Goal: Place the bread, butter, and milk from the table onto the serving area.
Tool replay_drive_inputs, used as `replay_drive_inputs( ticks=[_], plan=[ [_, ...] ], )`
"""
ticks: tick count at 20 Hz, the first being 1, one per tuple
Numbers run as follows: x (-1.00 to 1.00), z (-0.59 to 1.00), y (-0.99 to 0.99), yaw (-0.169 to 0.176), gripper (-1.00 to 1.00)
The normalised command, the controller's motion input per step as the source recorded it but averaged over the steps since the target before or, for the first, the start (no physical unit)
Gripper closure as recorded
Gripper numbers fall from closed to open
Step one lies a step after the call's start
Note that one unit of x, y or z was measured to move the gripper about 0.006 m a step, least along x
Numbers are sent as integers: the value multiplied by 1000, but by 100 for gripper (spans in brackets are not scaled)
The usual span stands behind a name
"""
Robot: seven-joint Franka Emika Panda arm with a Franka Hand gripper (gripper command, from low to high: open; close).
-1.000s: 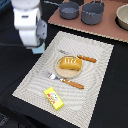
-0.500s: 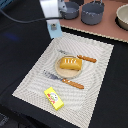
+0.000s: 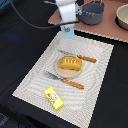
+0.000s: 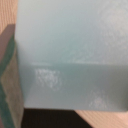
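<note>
Exterior view
Writing: the butter (image 3: 54,98) carries red and white marks on its yellow face, too small to read.
Arm: the white arm comes in from the top of the picture, and the gripper (image 3: 67,26) points down over the far edge of the serving area (image 3: 35,75), beside the pinkish-brown board (image 3: 111,30).
Fingers: closed on the milk (image 3: 67,32), whose light-blue body shows just under them; whether the carton touches the mat cannot be told.
Bread: one loaf, the bread (image 3: 70,62), lies on the round plate (image 3: 63,71) in the middle of the mat.
Butter: one box, flat on the near part of the mat, well apart from the plate.
Milk: one carton, in the grip, at the mat's far edge.
Cutlery: two orange-handled pieces, a knife (image 3: 78,56) on the far side of the plate and a fork (image 3: 64,80) on the near side.
Pots: three, a grey pot (image 3: 92,13) just beside the gripper, another mostly hidden behind the arm, and a bowl (image 3: 122,16) at the exterior view's right.

Wrist view
Writing: none readable.
Milk: the pale blue carton face (image 4: 70,55) fills nearly the whole picture, with a fold line across it.
Fingers: one shows at the left edge.
Surroundings: a strip of tan surface (image 4: 6,32) shows at one edge.
</note>
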Motion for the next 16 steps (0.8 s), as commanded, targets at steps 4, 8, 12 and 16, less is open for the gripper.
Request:
replay_drive_inputs(
  ticks=[4,8,12,16],
  plan=[
    [884,-144,525,0,100],
    [629,-177,454,0,100],
    [178,-171,368,9,100],
    [6,-46,216,24,100]
  ],
)
